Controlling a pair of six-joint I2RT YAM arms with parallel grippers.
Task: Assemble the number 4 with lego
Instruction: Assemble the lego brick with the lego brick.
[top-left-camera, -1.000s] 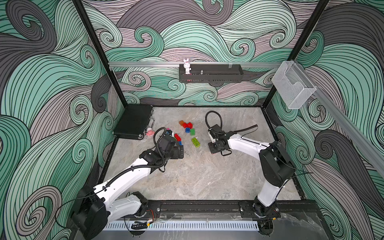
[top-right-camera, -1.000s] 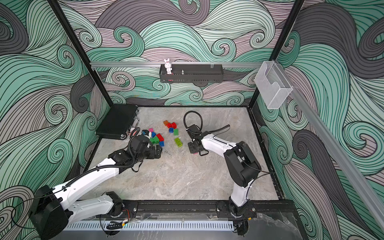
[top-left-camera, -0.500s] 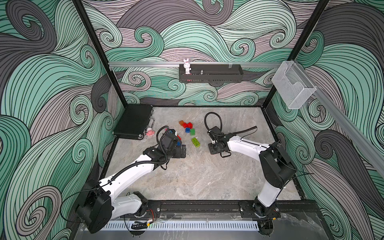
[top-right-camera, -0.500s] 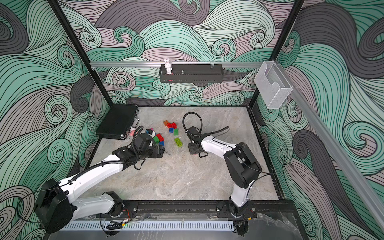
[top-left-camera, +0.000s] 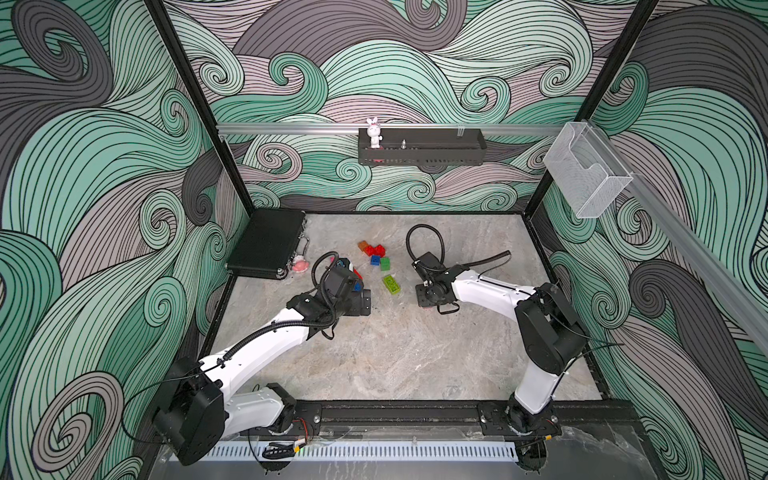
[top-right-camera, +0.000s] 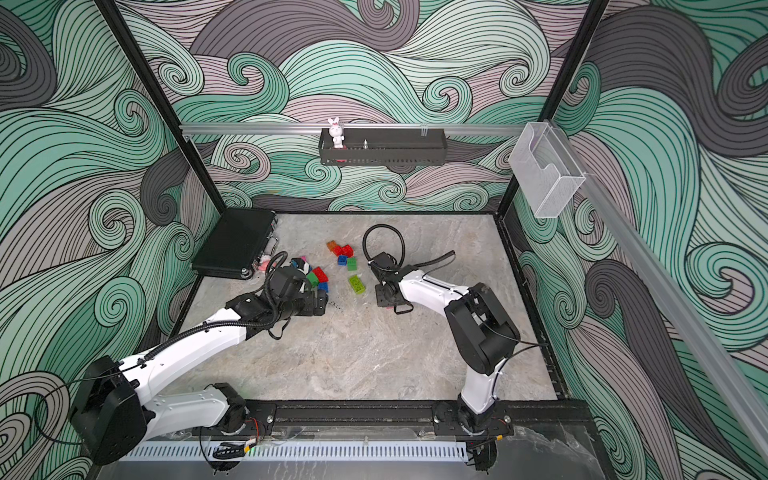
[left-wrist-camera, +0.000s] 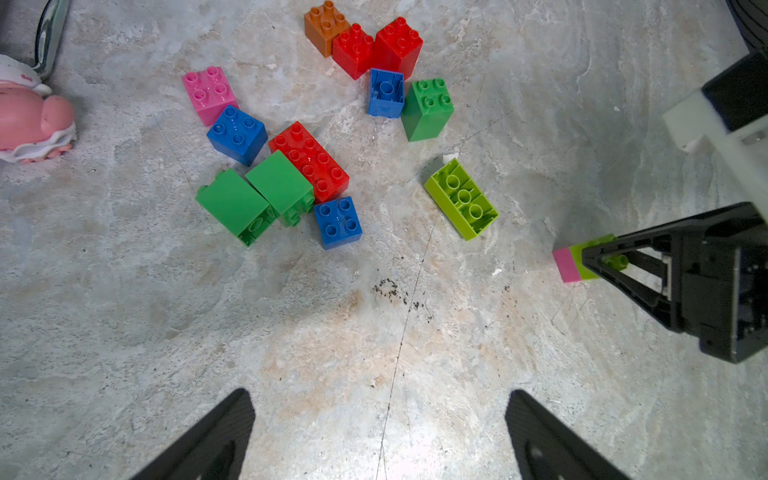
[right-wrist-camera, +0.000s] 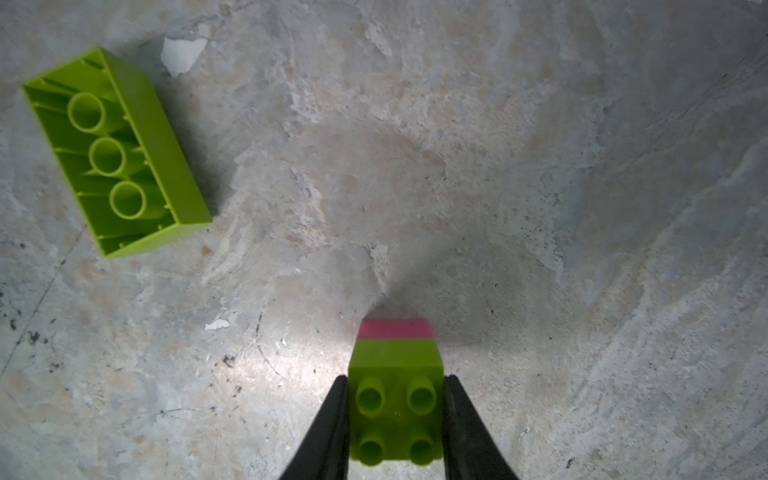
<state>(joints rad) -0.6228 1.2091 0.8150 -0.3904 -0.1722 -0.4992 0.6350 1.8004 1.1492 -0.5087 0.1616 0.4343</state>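
Lego, top views: the loose bricks (top-left-camera: 376, 251) lie in two clumps toward the back of the table (top-left-camera: 415, 357). One long lime brick (top-left-camera: 391, 284) sits apart, between my two arms.
Left arm, top views: the left gripper (top-left-camera: 365, 301) hangs at the near edge of the clump on its side, partly covering it. I judge it is placed there to take the next piece.
Right arm, top views: the right gripper (top-left-camera: 427, 296) points down at bare stone near the long lime brick and away from the clutter, likely for room to build.
Containers, top views: the black case (top-left-camera: 266, 243) in the rear corner is closed, so I cannot see what it holds. A pink-and-white toy (top-left-camera: 300, 266) lies just beside it. The wall shelf (top-left-camera: 419, 157) carries a white bunny figure (top-left-camera: 374, 132) and something too small to name. The clear wall bin (top-left-camera: 582, 183) shows nothing inside.
Left wrist: my jaws stand spread wide with nothing between them, over bare table short of the bricks. Red, blue, green, pink and orange pieces lie jumbled, several touching, and two green ones are tipped on their sides. The long lime brick lies hollow side up, so I expect it needs turning.
Right wrist: the fingers (right-wrist-camera: 332, 415) pinch the lime-and-pink stack (right-wrist-camera: 395, 357) by its sides, lime studs toward the camera and free. I take it for the start of the 4. I cannot tell whether its pink end touches the table.
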